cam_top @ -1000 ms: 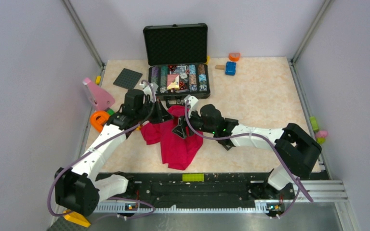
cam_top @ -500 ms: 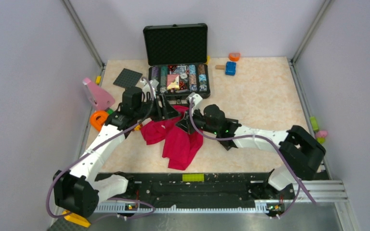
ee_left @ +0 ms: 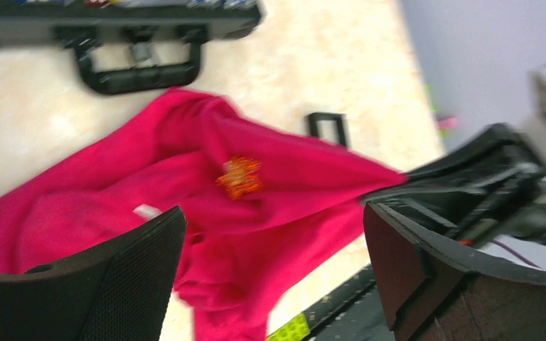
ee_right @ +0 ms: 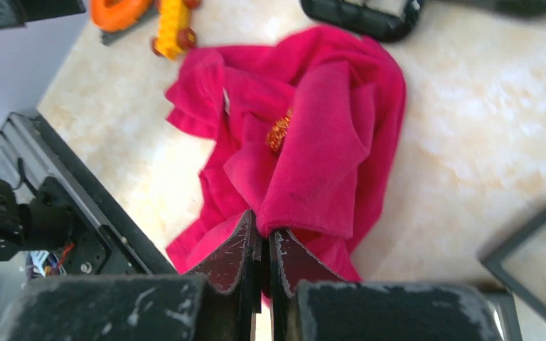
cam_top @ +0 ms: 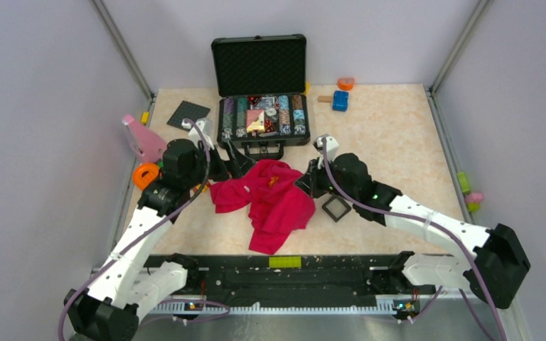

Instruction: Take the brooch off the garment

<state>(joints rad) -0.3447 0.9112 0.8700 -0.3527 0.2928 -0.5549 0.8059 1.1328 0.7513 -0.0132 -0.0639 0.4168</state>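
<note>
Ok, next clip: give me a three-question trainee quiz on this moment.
1. True or false: the brooch sits on the garment.
2. Fill in: the left gripper is ____ (open or shut).
3. What does the right gripper hold? A. the brooch B. a fold of the garment C. nothing

Key: 1 true; 2 open; 3 B.

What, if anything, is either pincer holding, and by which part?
The right pincer pinches the red garment by a fold at its edge; the left pincer is open, holding nothing.
</note>
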